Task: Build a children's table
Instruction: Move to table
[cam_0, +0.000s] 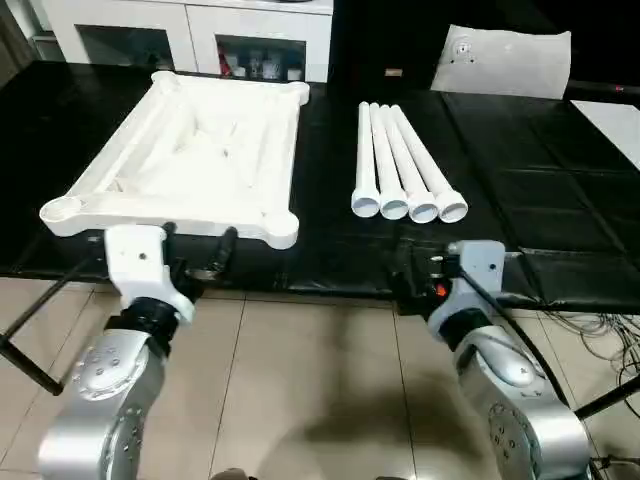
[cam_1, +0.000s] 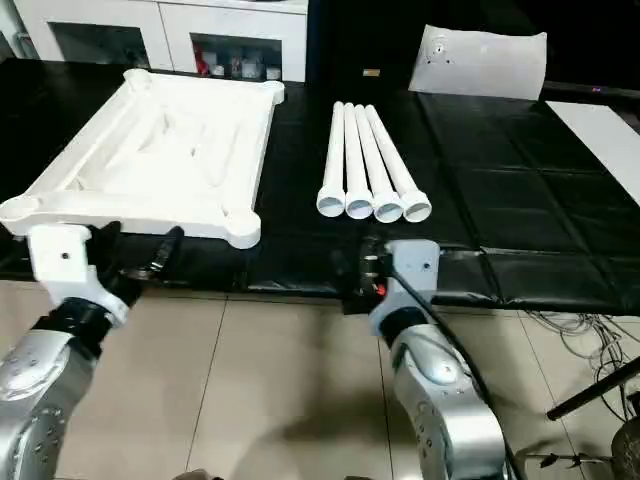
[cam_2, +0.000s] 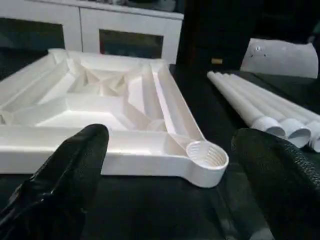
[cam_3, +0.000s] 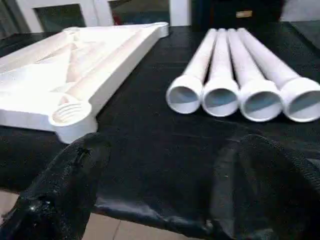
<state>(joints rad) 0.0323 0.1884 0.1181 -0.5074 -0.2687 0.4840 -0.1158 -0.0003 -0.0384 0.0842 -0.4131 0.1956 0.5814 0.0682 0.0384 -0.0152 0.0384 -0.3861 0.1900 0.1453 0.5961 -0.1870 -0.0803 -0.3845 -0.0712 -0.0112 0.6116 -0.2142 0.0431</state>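
Lying on desk (cam_0: 330, 250): tabletop (cam_0: 190, 150) ribbed side up, sockets empty, left.
Legs (cam_0: 405, 165): four side by side, right of tabletop, apart.
Left claw (cam_0: 195, 262): fingers apart, empty, at tabletop's near edge.
Right claw (cam_3: 165, 200): apart, empty, before legs.
Beyond: white panel (cam_0: 505, 60), cabinet (cam_0: 200, 30).

White ribbed tabletop (cam_0: 190, 150), white legs (cam_0: 405, 165), black mat (cam_0: 520, 200)

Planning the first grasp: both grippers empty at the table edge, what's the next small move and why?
Probably ease the right gripper forward to the nearest of the four legs. Its fingers stand open and empty short of the tubes' open ends, and the tabletop already lies ribbed side up with its threaded corner sockets exposed.
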